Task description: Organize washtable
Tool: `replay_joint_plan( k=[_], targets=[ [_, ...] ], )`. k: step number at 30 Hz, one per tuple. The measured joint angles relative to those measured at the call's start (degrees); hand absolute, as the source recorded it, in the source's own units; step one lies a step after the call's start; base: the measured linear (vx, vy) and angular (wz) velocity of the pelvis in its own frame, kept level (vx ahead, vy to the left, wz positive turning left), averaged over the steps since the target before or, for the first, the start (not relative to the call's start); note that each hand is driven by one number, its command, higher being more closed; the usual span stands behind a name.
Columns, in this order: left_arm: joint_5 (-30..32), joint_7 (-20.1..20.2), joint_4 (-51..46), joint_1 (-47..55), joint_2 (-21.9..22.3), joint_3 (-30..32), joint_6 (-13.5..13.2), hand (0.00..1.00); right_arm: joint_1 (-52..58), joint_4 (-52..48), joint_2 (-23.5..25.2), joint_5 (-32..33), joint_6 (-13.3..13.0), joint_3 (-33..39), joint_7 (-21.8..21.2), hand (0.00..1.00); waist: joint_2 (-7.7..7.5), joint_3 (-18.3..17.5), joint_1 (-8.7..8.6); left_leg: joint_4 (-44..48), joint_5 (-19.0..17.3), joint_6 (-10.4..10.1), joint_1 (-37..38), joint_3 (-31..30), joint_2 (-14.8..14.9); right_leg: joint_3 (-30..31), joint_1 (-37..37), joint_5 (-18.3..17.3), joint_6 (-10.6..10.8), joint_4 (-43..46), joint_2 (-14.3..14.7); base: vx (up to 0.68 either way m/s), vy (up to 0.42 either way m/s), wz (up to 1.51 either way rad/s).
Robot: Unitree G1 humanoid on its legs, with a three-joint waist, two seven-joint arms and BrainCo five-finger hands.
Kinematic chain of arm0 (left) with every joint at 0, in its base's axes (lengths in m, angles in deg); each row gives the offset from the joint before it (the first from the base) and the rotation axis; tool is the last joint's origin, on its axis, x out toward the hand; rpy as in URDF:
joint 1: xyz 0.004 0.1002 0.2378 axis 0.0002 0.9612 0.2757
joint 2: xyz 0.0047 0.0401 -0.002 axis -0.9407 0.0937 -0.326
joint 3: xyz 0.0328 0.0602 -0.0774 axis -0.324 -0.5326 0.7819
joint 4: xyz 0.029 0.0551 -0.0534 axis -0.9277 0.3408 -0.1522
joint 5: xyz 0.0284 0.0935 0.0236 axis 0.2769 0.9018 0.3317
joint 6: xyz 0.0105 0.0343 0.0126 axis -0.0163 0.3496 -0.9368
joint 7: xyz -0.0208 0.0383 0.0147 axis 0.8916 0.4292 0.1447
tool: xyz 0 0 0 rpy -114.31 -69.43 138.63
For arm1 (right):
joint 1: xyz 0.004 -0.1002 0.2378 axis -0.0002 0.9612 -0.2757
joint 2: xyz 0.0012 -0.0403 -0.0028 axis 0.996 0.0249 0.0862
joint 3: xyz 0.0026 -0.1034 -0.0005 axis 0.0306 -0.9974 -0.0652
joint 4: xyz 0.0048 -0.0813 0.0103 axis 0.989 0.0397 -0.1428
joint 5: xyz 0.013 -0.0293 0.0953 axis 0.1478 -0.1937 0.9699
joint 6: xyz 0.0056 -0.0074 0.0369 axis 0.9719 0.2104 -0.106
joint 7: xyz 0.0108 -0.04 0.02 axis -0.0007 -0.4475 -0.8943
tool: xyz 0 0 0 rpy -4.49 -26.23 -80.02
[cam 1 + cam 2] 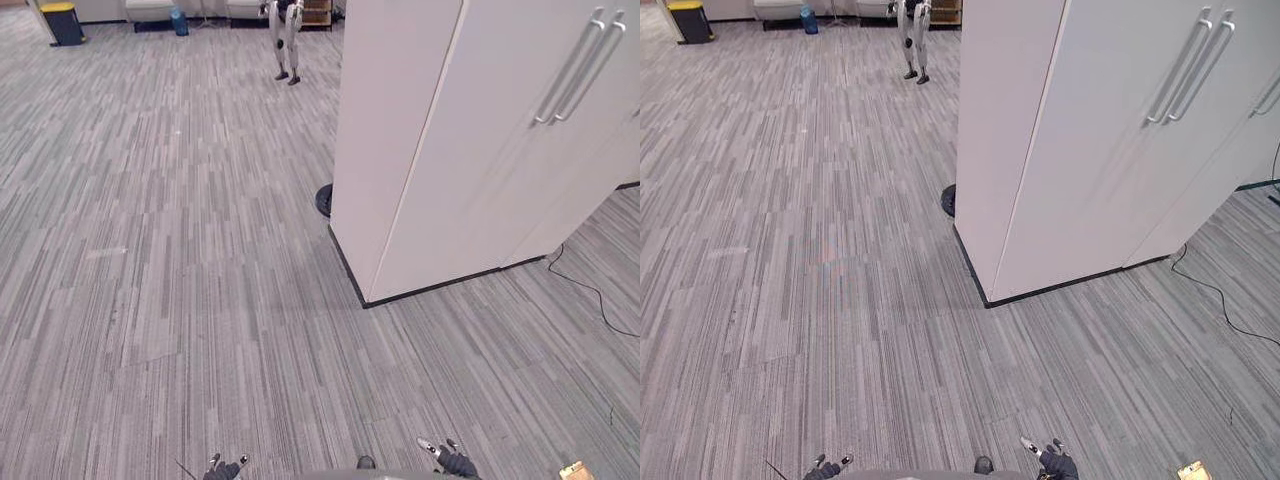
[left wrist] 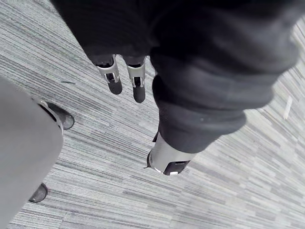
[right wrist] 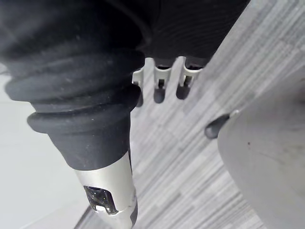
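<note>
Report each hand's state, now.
Left hand: open, fingers straight, holding nothing.
Right hand: open, fingers straight, holding nothing.

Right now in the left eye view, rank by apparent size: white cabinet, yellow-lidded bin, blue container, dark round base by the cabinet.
1. white cabinet
2. yellow-lidded bin
3. dark round base and blue container: too alike to rank, the base partly hidden.
</note>
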Motion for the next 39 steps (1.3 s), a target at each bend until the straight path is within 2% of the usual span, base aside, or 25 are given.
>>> replay_joint_plan(
  k=[3, 4, 8, 9, 10, 11, 12, 13, 16, 18, 19, 20, 21, 22, 24, 27, 28, 31, 33, 34, 35, 36, 37, 38, 39],
  targets=[
    [-0.3, -0.4, -4.4, -0.7, -0.9, -3.7, -0.3, 0.0, -1.3, 0.9, -0.4, -0.1, 0.2, 1.6, 0.1, 0.0, -1.16, 3.5, 1.11, 15.3, -2.4, -2.5, -8.0, -3.6, -1.0, -7.6, 3.1, -2.0, 0.3, 0.8, -3.7, 0.02, 0.049, 1.36],
    [-0.4, -0.6, -5.0, -0.7, -1.0, -5.3, -0.7, 0.0, -2.0, 2.3, -1.8, -0.2, 0.5, 1.3, 0.2, 0.0, -1.24, 4.4, 1.25, 18.9, -2.5, -2.3, -10.8, -2.3, 0.3, -11.5, 4.8, -2.6, 1.0, 0.8, -5.2, 0.0, 0.086, 1.7],
    [-2.3, -1.2, -5.0, -0.3, -1.2, -6.3, -2.1, 0.0, -3.7, 3.3, -4.5, 0.0, 0.6, 0.9, 0.2, 0.0, -0.29, 4.9, 1.45, 12.5, -1.5, -3.2, -16.5, -0.3, 4.4, -20.0, 9.1, -5.5, 4.6, 1.2, -10.8, 0.11, 0.208, 1.41],
    [-3.2, -1.3, -5.0, 0.0, -1.2, -6.2, -2.4, 0.0, -4.6, 3.5, -5.0, 1.0, 0.4, 0.2, 0.2, 0.0, -0.01, 5.0, 1.87, 8.6, 2.4, -5.5, -17.5, 0.5, 5.5, -20.6, 9.8, -6.3, 6.2, 1.6, -12.2, 0.2, 0.344, 0.57],
    [-3.8, -1.6, -4.9, 0.1, -1.8, -6.0, -2.5, 0.0, -5.5, 3.7, -5.2, 1.7, 0.0, -1.2, 0.2, 0.0, -0.07, 4.9, 2.72, 9.1, 6.8, -4.9, -17.8, 3.1, 5.4, -20.4, 10.2, -7.5, 8.1, 1.9, -13.6, 0.25, 0.359, 0.42],
    [-3.8, -1.7, -4.7, 0.1, -2.2, -5.9, -2.5, 0.0, -6.2, 4.1, -5.4, 1.9, -0.1, -1.6, 0.2, 0.0, -0.22, 4.8, 2.99, 10.1, 7.2, -3.9, -18.1, 4.2, 5.0, -20.1, 10.3, -7.9, 8.8, 1.9, -14.5, 0.34, 0.411, 0.23],
    [-3.7, -2.2, -4.3, 0.2, -2.8, -5.6, -2.5, 0.0, -8.0, 5.6, -4.5, 2.0, 0.0, -1.8, 0.1, 0.0, -1.18, 5.2, 3.68, 13.7, 4.3, -2.0, -18.9, 5.5, 4.1, -19.0, 10.9, -7.6, 8.9, 2.1, -15.7, 0.37, 0.364, -0.04],
    [-3.6, -2.5, -3.4, 0.6, -3.7, -4.6, -2.3, 0.0, -9.3, 6.3, -3.4, 2.1, 0.0, -1.8, 0.1, 0.0, -2.11, 5.2, 4.63, 17.2, 1.7, -1.2, -19.9, 6.2, 3.5, -17.9, 11.0, -5.0, 10.6, 1.5, -16.5, 0.41, 0.352, -0.12],
    [-3.3, -2.5, -1.3, 2.7, -4.0, -3.4, -1.9, 0.0, -9.9, 6.7, -2.3, 2.0, 0.0, -1.8, 0.1, 0.0, -2.09, 4.6, 4.45, 20.3, -2.6, 0.9, -19.0, 7.1, 2.6, -14.9, 11.5, -0.4, 11.1, 2.7, -18.1, 0.33, 0.281, -0.15],
    [-1.1, -2.5, -1.2, 3.7, -3.8, -3.9, -1.4, 0.0, -8.8, 6.5, -2.3, 2.0, 0.0, -1.8, 0.2, 0.0, -2.01, 4.0, 4.31, 19.3, -5.2, 2.9, -15.4, 7.7, 0.1, -11.8, 8.1, 0.5, 9.9, 14.5, -22.0, 0.37, 0.309, 0.05],
    [0.7, -2.4, -1.2, 3.7, -4.5, -5.1, -1.2, 0.0, -7.8, 6.5, -2.3, 2.0, 0.1, -1.8, 0.2, 0.0, -1.78, 3.4, 4.18, 17.5, -5.3, 3.3, -13.4, 7.6, -1.1, -10.8, 5.3, 2.4, 7.2, 21.6, -23.7, 0.36, 0.262, 0.33],
    [2.4, -2.2, -1.9, 3.7, -5.0, -7.8, -1.1, 0.0, -6.7, 5.5, -2.4, 2.0, -0.2, -1.7, 0.1, 0.0, -1.32, 3.3, 4.03, 14.5, -5.4, 4.6, -10.0, 6.9, -2.6, -9.3, 1.1, 5.1, 0.2, 31.5, -25.1, 0.37, 0.244, 0.42],
    [2.7, -2.2, -2.1, 3.2, -5.9, -9.5, -1.0, 0.0, -6.0, 4.4, -2.4, 2.0, -0.2, -1.7, 0.1, 0.0, -1.05, 3.4, 3.45, 12.5, -5.4, 5.2, -7.7, 5.6, -3.6, -6.9, -1.7, 3.3, -1.0, 39.5, -24.4, 0.46, 0.274, 0.73],
    [2.8, -2.1, -2.0, 2.1, -7.3, -11.9, -0.8, 0.0, -6.0, 4.3, -2.4, 2.1, -0.3, -1.7, 0.1, 0.0, -1.03, 3.4, 2.07, 10.2, -5.4, 6.0, -4.6, 3.1, -4.4, -4.1, -3.5, -0.7, 2.2, 46.6, -21.0, 0.48, 0.236, 1.04],
    [4.3, -1.3, -2.0, -0.7, -8.8, -16.7, -0.2, 0.0, -4.7, 4.0, -2.1, 2.1, -0.2, -1.6, 0.2, 0.0, -0.89, 3.6, 1.02, 5.7, -5.3, 6.5, 2.1, -0.4, -5.0, -5.4, -6.6, -8.0, 1.7, 53.7, -15.6, 0.47, 0.141, 0.91],
    [6.7, 0.0, -1.5, -4.4, -8.9, -21.4, 0.2, 0.0, -3.4, 1.4, -1.9, 3.0, -0.2, -1.2, 0.2, 0.0, -0.15, 5.0, -0.48, 1.8, -6.0, 7.8, 8.8, -3.5, -4.6, -9.0, -14.1, -14.7, 0.2, 54.5, -8.5, 0.42, 0.024, 0.61],
    [7.4, 1.0, -1.3, -6.6, -8.4, -22.1, 0.4, 0.0, -3.5, -0.5, -1.9, 3.4, -0.2, -0.2, 0.1, 0.0, 0.28, 6.3, -2.08, 0.6, -6.4, 8.3, 11.4, -5.0, -3.6, -10.8, -18.9, -15.2, -0.7, 50.1, -4.8, 0.43, -0.033, 0.74],
    [8.4, 1.7, -1.5, -9.1, -5.3, -21.7, 0.4, 0.0, -2.8, -1.8, -1.5, 3.5, -0.1, 3.8, 0.3, 0.0, 1.43, 7.4, -3.09, -0.7, -6.4, 8.2, 15.2, -5.1, -1.4, -12.9, -23.6, -13.6, -1.2, 36.4, -1.5, 0.49, -0.062, 0.82],
    [9.3, 1.8, -1.6, -8.8, -3.2, -21.8, 0.4, 0.0, -1.1, -1.8, -1.2, 3.2, 0.6, 5.5, 0.2, 0.0, 1.56, 7.6, -3.41, -0.6, -6.7, 7.4, 18.9, -5.2, 0.4, -14.7, -25.3, -6.6, -1.6, 18.8, -0.6, 0.65, -0.126, 0.75],
    [9.4, 1.8, -1.6, -8.6, -2.9, -21.9, 0.5, 0.0, -0.6, -1.8, -1.0, 3.1, 0.7, 6.0, 0.2, 0.0, 1.5, 7.6, -3.43, -0.4, -7.1, 6.4, 19.8, -5.3, 0.7, -15.2, -25.4, -5.1, -1.8, 15.1, -0.6, 0.74, -0.177, 0.59],
    [9.3, 1.8, -1.6, -8.1, -2.0, -21.9, 0.8, 0.0, 0.3, -1.9, -0.5, 2.7, 1.1, 6.6, 0.2, 0.0, 0.97, 7.5, -3.41, 0.2, -7.7, 5.1, 21.4, -5.5, 0.8, -15.8, -25.5, -3.6, -2.3, 10.7, -0.9, 0.82, -0.215, 0.54],
    [9.3, 1.8, -1.4, -7.3, -1.8, -21.8, 0.9, 0.0, 1.2, -2.7, 0.5, 2.7, 1.5, 7.9, 0.2, 0.0, -0.02, 7.0, -3.77, 2.5, -8.7, 3.3, 23.2, -6.5, 1.0, -15.8, -25.4, 0.4, -4.8, 9.4, -2.1, 1.01, -0.27, 0.47],
    [9.3, 1.9, -1.4, -7.1, -1.7, -21.3, 1.4, 0.0, 1.3, -3.1, 0.5, 2.1, 1.7, 9.2, 0.1, 0.0, 1.67, 6.5, -3.78, 6.8, -7.9, 0.7, 22.8, -7.5, 3.5, -17.1, -26.4, 6.4, -9.4, 15.2, -1.5, 0.86, -0.252, 0.36],
    [9.2, 2.0, -1.4, -7.1, -1.7, -21.3, 1.5, 0.0, 1.3, -3.5, 0.5, 1.9, 1.7, 10.3, 0.1, 0.0, 2.23, 6.2, -3.86, 9.6, -6.0, -2.3, 21.9, -8.1, 4.4, -17.8, -26.7, 6.9, -10.0, 17.5, -1.4, 0.85, -0.29, 0.13],
    [9.0, 2.3, -1.5, -7.2, -1.6, -21.0, 1.5, 0.0, 1.4, -4.3, 0.5, 1.5, 2.0, 12.5, 0.1, 0.0, 4.08, 5.2, -3.85, 16.1, 0.6, -4.2, 18.4, -9.1, 6.2, -18.8, -26.6, 4.0, -10.7, 19.9, 0.5, 0.86, -0.326, -0.03]
  ],
)
